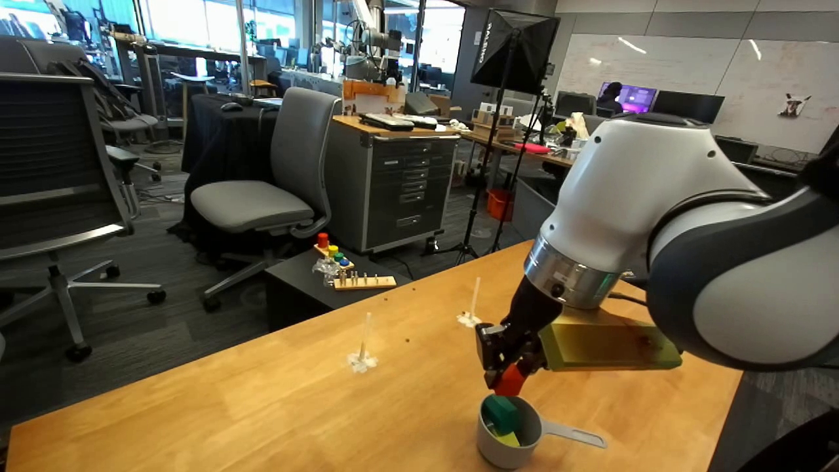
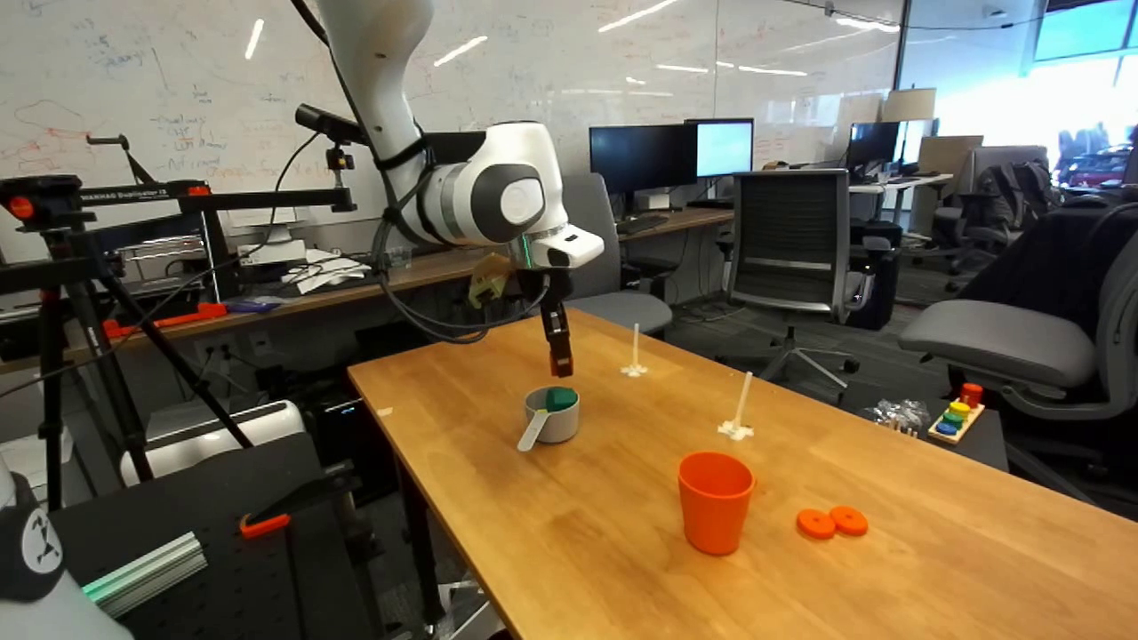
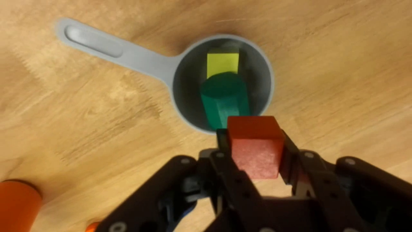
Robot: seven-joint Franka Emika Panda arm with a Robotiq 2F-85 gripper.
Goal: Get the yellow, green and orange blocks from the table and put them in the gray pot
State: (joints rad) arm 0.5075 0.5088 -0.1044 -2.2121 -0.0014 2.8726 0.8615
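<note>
The gray pot point(image 3: 145, 61) with its long handle stands on the table; it also shows in both exterior views point(image 1: 495, 452) point(image 2: 560, 429). The yellow block point(image 3: 222, 62) lies inside the pot. The green block point(image 3: 225, 100) is also in the pot, partly over the yellow one, with its top near the rim in an exterior view point(image 2: 560, 399). My gripper point(image 3: 255, 141) is shut on the orange block point(image 3: 256, 158), a finger on each side. It holds the block above the table, higher than the pot and close to the rim, overlapping the pot's edge in the wrist view.
An orange-red cup point(image 2: 714, 502) stands on the table, with two flat orange discs point(image 2: 816, 524) beside it. Two thin upright sticks point(image 2: 636, 347) point(image 2: 743, 404) are fixed to the table along its far edge. A stacking toy point(image 1: 365, 282) rests on a low black stand.
</note>
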